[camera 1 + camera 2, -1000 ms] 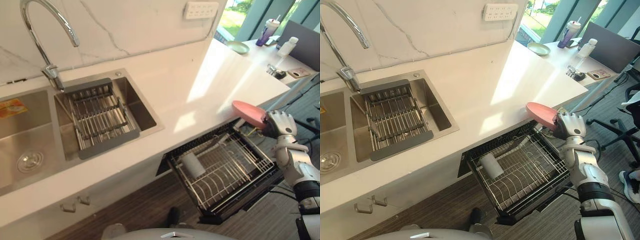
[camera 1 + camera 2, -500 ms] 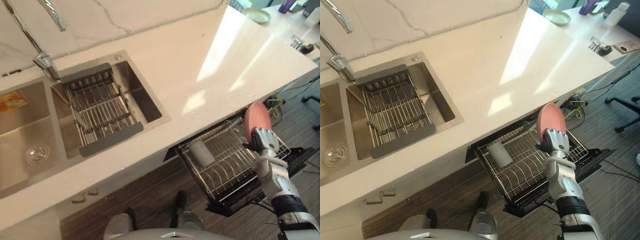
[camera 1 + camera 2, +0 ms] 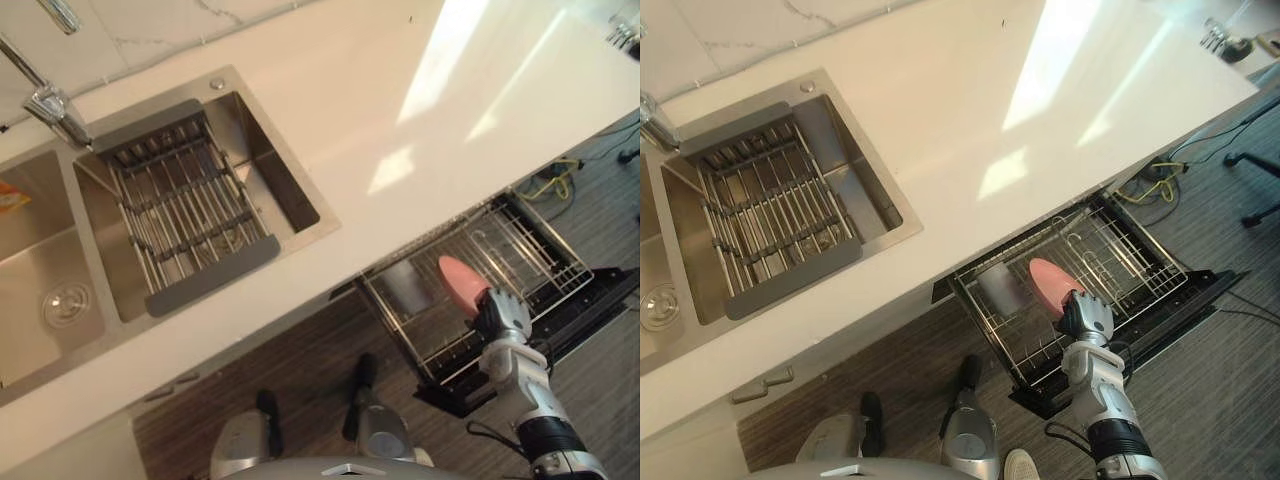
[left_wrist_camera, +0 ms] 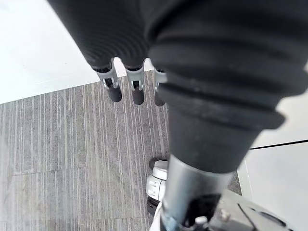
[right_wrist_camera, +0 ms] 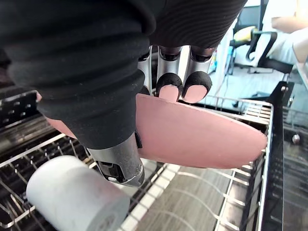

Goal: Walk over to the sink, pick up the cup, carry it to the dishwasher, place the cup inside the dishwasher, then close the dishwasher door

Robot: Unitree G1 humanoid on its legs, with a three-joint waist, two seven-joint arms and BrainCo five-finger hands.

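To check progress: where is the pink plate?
In the eye views, the pink plate is in the right hand, over the pulled-out dishwasher rack, right of the grey cup.

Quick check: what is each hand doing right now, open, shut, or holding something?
Left hand: open, fingers relaxed, holding nothing.
Right hand: shut on the pink plate, over the dishwasher rack.

White countertop (image 3: 330,120) runs the length of the room, with a white grey-veined marble wall (image 3: 170,20) along its back edge. Two bright sun patches (image 3: 445,40) lie towards the counter's right end. White cabinet front below the front edge, with a metal handle (image 3: 762,383). Dark striped wood-look floor (image 3: 1220,400). Yellow cables (image 3: 553,180) lie on the floor off the right end, and a black chair base (image 3: 1260,185) stands near them.
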